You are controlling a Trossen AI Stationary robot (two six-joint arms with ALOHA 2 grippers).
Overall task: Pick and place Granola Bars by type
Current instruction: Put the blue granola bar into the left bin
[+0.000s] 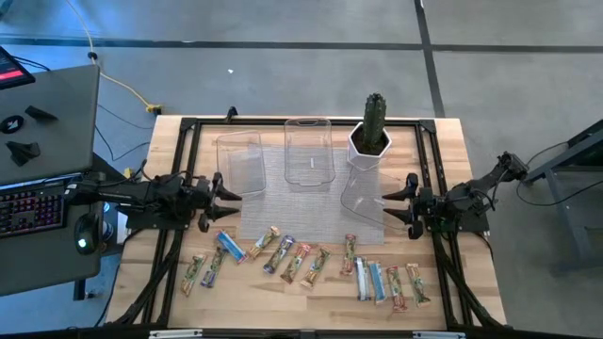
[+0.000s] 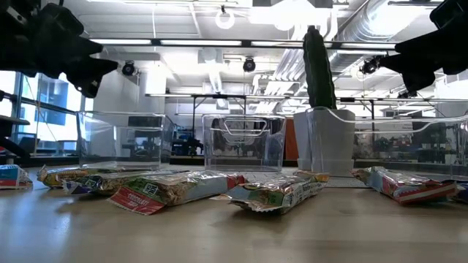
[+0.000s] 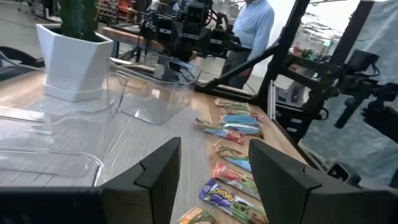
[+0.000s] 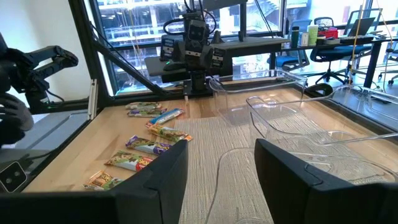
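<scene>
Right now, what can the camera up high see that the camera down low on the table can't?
Only the high view shows the whole wooden table, the grey mat and the keyboard beside the table. It also shows the left claw and right claw, both open and empty.

Only the low view shows the room's ceiling lights and pipes.

Both show the granola bars, the clear bins and the cactus in its white pot.
</scene>
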